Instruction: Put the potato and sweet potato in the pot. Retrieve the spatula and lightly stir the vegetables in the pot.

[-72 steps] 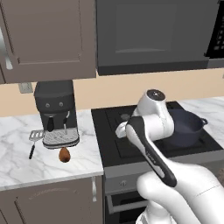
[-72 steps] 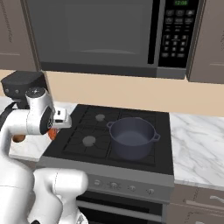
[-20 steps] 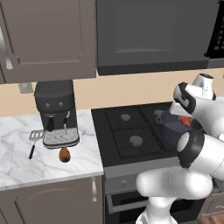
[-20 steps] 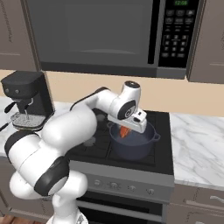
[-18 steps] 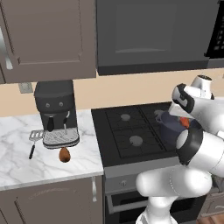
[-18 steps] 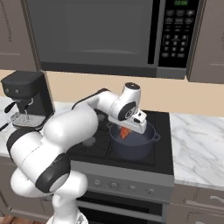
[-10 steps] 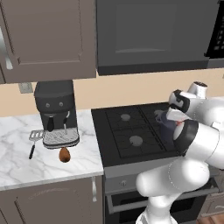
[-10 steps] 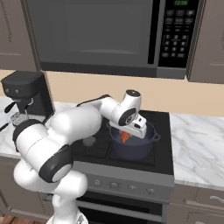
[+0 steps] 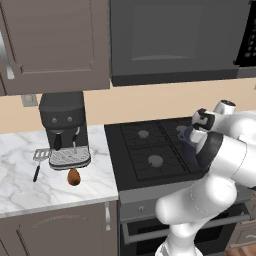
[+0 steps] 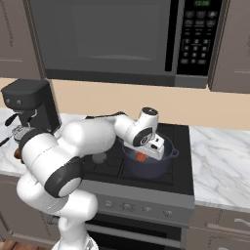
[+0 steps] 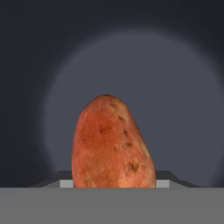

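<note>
Stovetop pot (image 10: 151,163): sweet potato (image 11: 112,144) between pincer (image 10: 141,157) jaws

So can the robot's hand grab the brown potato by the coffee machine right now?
Probably not yet. The gripper is down in the pot holding the sweet potato, and the potato lies far off on the counter across the stove.

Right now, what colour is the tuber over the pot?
Orange-red sweet potato, clearest in the hand view.
</note>
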{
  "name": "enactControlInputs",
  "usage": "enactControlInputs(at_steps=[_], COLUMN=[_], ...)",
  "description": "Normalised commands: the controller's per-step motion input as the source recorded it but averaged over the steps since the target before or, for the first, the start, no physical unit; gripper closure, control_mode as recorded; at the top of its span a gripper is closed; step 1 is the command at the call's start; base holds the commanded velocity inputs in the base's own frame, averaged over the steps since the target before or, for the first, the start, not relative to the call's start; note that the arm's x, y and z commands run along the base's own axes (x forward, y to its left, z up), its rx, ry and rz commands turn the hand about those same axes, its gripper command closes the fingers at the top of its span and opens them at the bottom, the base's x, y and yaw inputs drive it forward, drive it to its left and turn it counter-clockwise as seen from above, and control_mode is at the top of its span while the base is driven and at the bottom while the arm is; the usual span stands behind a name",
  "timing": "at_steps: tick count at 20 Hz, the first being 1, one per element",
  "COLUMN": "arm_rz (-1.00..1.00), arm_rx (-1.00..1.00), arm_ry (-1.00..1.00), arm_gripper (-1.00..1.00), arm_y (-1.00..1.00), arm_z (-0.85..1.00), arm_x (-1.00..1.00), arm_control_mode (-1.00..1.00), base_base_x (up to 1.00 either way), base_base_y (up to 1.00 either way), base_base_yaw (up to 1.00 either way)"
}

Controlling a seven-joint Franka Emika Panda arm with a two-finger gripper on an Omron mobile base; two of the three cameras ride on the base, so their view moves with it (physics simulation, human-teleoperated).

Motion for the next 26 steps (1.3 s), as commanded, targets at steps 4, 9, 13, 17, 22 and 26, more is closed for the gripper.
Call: enactControlInputs(at_steps=[4, 9, 13, 17, 22, 26], arm_rz=[0.0, 0.0, 0.0, 0.0, 0.0, 0.0], arm_rx=[0.0, 0.0, 0.0, 0.0, 0.0, 0.0], arm_ry=[0.0, 0.0, 0.0, 0.0, 0.0, 0.0], arm_gripper=[1.0, 1.0, 1.0, -1.0, -1.0, -1.0], arm_y=[0.0, 0.0, 0.0, 0.0, 0.0, 0.0], arm_z=[-0.04, 0.0, 0.0, 0.0, 0.0, 0.0], arm_x=[0.12, 0.18, 0.0, 0.0, 0.0, 0.0], arm_control_mode=[-1.0, -1.0, -1.0, -1.0, -1.0, -1.0], base_base_x=[0.0, 0.0, 0.0, 0.0, 0.0, 0.0], base_base_y=[0.0, 0.0, 0.0, 0.0, 0.0, 0.0], base_base_yaw=[0.0, 0.0, 0.0, 0.0, 0.0, 0.0])
